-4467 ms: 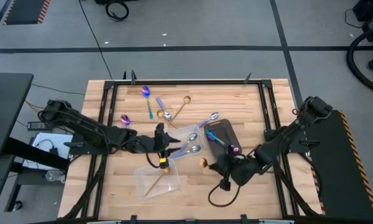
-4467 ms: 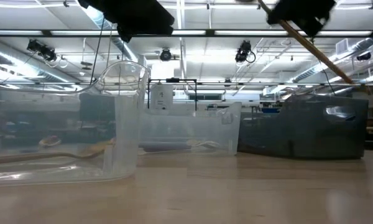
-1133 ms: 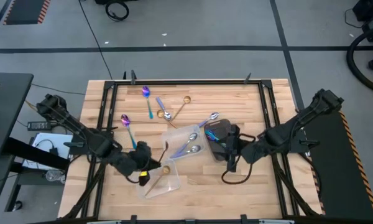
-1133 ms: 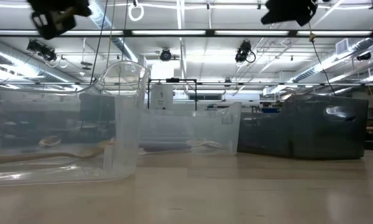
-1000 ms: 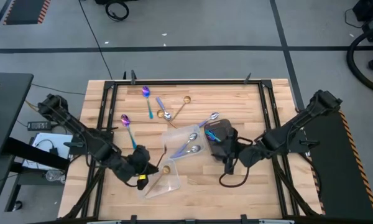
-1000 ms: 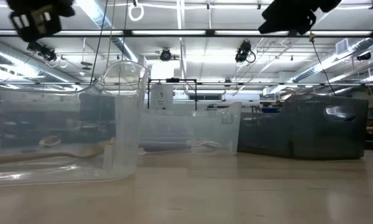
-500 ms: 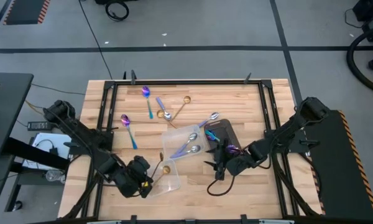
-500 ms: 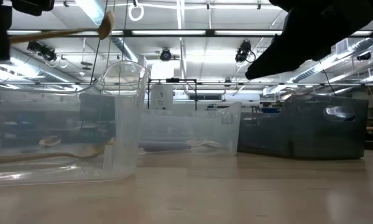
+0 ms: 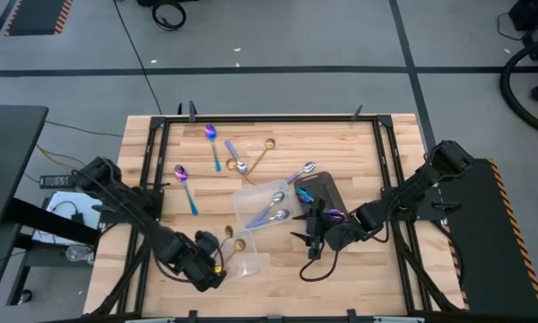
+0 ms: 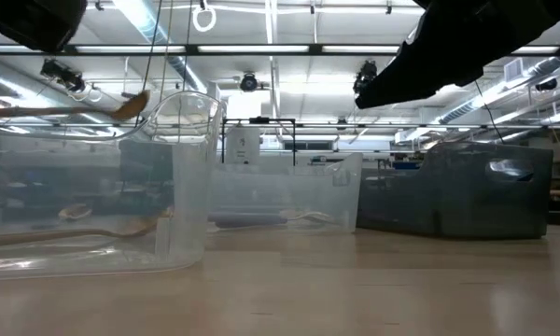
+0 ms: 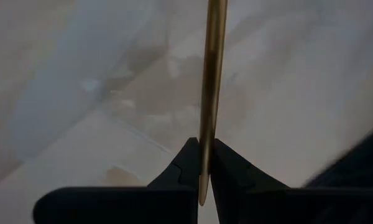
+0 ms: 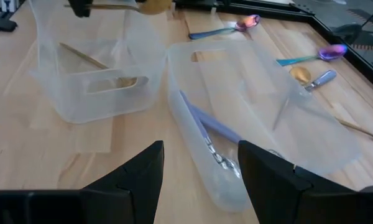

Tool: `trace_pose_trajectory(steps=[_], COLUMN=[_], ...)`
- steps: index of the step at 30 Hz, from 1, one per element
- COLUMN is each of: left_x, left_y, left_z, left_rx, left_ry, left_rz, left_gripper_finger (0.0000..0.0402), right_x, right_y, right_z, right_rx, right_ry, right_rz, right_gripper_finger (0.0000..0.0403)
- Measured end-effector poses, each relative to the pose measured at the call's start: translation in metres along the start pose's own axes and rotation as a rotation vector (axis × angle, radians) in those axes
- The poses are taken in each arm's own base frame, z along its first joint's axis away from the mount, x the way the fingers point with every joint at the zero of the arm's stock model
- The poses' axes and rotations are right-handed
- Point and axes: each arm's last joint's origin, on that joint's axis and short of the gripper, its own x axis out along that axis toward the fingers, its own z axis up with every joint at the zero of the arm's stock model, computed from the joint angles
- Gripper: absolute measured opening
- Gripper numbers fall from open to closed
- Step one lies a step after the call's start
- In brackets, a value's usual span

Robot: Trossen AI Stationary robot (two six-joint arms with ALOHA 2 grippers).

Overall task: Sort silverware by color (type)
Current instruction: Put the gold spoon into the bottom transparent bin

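Left jaws pinching gold spoon point(image 11: 211, 74)

wooden table point(image 9: 359, 152) carries loose silverware point(image 9: 213, 144), two clear containers point(image 9: 267, 205) and dark tray point(image 9: 325, 193).

Overhead looks down at a slant; low camera level, close to containers point(image 10: 168, 187).

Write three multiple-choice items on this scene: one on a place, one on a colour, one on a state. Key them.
1. Where do the silver spoons lie?
A. some in a clear bin, some on bare wood
B. only on bare wood
C. on the dark tray

2. What colour is the spoon in the left pincer?
A. purple
B. gold
C. silver

3. How is the right pincer?
A. shut on a spoon
B. open, empty
C. shut, empty

Key:
1. A, two are inside the clear bin, two on bare wood.
2. B, the handle is gold.
3. B, its fingers stand apart with nothing between.
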Motion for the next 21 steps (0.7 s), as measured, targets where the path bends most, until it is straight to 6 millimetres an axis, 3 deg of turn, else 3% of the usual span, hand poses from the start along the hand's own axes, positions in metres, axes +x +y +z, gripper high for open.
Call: trace_pose_trajectory(steps=[12,21], left_x=[0.025,0.016], left_y=[-0.005,-0.006], left_z=[0.016,0.019], left_rx=[-0.037,0.007], left_ry=[0.083,0.001], left_rz=[0.083,0.132], left_gripper_finger=[0.0024,0.0024], right_x=[0.001,0.001], right_y=[0.0,0.001], right_z=[0.0,0.0], right_rx=[-0.014,-0.015], right_ry=[0.011,0.02], right_rz=[0.046,0.071], right_gripper_finger=[0.0215,0.0215])
